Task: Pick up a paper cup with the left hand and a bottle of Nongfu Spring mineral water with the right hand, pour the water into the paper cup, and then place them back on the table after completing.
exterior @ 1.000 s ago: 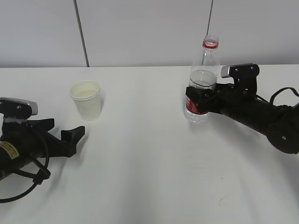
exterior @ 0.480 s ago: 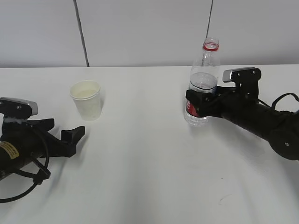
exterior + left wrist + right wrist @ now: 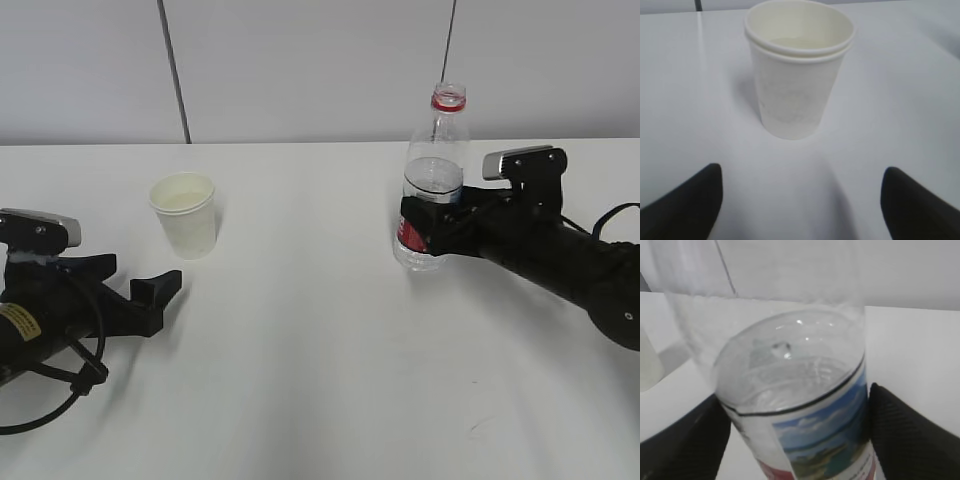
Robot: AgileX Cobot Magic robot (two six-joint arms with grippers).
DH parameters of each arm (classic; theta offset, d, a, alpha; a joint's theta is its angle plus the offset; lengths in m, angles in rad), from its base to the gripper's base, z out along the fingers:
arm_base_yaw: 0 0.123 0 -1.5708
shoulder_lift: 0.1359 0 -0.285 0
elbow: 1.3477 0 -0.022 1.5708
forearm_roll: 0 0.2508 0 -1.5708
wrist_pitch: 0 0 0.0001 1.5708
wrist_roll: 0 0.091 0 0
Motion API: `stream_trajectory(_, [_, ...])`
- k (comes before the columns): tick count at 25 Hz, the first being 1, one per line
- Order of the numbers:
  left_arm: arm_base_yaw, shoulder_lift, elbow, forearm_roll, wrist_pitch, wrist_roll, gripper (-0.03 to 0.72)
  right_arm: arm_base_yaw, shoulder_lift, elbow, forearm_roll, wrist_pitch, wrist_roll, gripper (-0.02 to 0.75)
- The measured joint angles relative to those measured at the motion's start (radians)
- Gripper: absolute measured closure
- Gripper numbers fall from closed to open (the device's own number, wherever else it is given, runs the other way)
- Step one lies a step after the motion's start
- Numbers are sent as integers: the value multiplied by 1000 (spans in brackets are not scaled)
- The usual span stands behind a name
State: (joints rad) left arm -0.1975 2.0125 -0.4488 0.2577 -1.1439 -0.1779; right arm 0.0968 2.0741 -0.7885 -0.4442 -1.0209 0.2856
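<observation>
Two things stand on the table: paper cup and bottle. The left hand gapes wide, empty, nothing blocking the cup. The right hand straddles the bottle; grip unclear.

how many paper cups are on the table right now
2, nested as one stack: the paper cups stand upright left of centre on the table, ahead of the left tool. Further nested cups may be hidden.

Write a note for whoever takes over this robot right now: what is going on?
Left gripper: open, empty, just short of the cup.
Right gripper: jaws around the bottle; can't tell whether it grips.
Cup and bottle stand upright on the table, bottle uncapped.
Done: the cup seems to hold water, so probably poured.
Left: free the bottle, pull the right arm back.
</observation>
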Motion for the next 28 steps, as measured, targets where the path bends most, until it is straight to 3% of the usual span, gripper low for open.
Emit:
stream_trajectory(21, [0, 0, 0, 36, 0, 0, 104, 0, -161, 249, 76, -10, -62, 110])
stream_trajectory(28, [0, -27, 29, 52, 2, 0, 104, 0, -259, 301, 99, 92, -87, 110])
